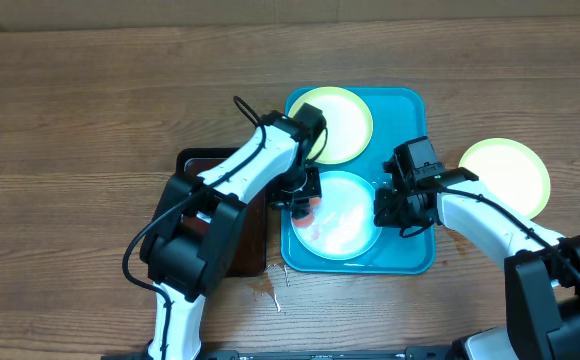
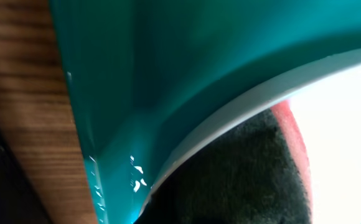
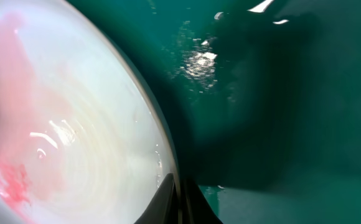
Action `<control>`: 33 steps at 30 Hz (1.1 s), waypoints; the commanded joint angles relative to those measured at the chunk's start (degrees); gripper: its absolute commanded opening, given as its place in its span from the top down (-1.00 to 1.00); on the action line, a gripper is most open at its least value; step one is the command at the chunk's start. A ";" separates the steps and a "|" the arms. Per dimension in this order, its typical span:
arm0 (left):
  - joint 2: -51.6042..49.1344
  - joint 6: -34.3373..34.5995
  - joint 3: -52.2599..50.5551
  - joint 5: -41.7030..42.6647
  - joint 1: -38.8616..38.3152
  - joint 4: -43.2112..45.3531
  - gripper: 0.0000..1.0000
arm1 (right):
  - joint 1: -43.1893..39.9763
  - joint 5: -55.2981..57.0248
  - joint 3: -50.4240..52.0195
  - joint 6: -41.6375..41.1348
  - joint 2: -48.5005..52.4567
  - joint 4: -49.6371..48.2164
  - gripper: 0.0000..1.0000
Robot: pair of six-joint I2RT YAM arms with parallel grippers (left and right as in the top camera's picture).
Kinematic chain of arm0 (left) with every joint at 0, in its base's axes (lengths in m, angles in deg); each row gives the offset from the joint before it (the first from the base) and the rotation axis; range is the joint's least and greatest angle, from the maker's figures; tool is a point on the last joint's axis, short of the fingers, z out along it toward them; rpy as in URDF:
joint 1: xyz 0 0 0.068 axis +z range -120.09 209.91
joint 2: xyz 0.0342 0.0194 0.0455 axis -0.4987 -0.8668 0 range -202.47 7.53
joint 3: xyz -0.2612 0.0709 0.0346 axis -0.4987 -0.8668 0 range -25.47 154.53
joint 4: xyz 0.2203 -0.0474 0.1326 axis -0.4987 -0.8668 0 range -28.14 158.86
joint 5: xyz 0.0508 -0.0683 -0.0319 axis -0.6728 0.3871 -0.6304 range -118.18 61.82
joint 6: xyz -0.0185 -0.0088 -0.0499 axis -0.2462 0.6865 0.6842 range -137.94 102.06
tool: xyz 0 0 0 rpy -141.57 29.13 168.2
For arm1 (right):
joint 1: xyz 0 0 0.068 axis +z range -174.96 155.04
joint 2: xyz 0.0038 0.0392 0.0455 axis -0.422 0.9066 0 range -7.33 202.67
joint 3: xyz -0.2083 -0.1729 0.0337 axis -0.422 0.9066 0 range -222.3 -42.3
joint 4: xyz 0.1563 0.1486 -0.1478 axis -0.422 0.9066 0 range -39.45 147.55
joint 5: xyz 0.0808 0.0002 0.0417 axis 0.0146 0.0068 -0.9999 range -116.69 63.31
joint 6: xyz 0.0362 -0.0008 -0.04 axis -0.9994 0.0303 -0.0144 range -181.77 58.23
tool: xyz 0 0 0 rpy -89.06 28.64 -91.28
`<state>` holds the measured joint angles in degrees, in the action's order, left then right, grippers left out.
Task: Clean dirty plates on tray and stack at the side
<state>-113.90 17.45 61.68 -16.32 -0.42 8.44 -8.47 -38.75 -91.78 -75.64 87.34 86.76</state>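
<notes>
Tightly, the left claw (image 1: 305, 200) clamps a dark sponge (image 2: 243, 174) at one rim of the red-smeared blue-white plate (image 1: 345, 225) in the teal tray (image 1: 405, 255); the right claw (image 1: 392, 212) pinches the opposite rim. Beyond both claws, a yellow-green plate (image 1: 335, 125) fills the tray's far end. Outside the right claw, a second yellow-green plate (image 1: 505, 172) sits on open table (image 1: 70, 120); behind the left claw, a brown tray (image 1: 255, 245) lies just beside the teal rim

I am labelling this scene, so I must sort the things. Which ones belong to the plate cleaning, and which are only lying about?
For the job:
- teal tray
- smeared white plate
- yellow-green plate on the tray
- yellow-green plate on the table
- sponge

Lying about:
- brown tray
- wooden table, which is only the surface underneath
</notes>
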 commanded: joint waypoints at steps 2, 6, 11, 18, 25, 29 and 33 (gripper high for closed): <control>-0.50 -8.72 0.26 2.82 -0.70 1.75 0.92 | -0.04 1.22 0.26 0.15 0.07 0.24 0.92; -0.72 -11.76 0.26 8.17 -3.67 4.09 0.91 | -0.04 1.20 0.24 0.15 0.07 0.26 0.92; -0.85 -11.87 0.26 11.13 -6.78 4.11 0.92 | -0.04 1.20 0.26 0.15 0.07 0.33 0.92; -1.09 -9.40 0.26 7.85 -7.54 -0.13 0.92 | -0.04 1.20 0.26 0.15 0.07 0.37 0.92; -1.09 -4.72 0.28 -14.05 -7.48 -4.96 0.92 | -0.04 -0.39 0.24 0.15 0.07 0.44 0.92; -1.11 -5.64 0.20 -28.74 -7.76 -3.08 0.92 | -0.04 -0.52 0.24 0.15 0.07 0.44 0.92; -1.11 -11.08 0.20 -29.68 -8.02 1.84 0.92 | -0.04 -0.57 0.24 0.15 0.07 0.46 0.92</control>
<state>-114.09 9.93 61.92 -34.95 -9.05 7.78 -8.34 -40.23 -91.78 -76.19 87.34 86.85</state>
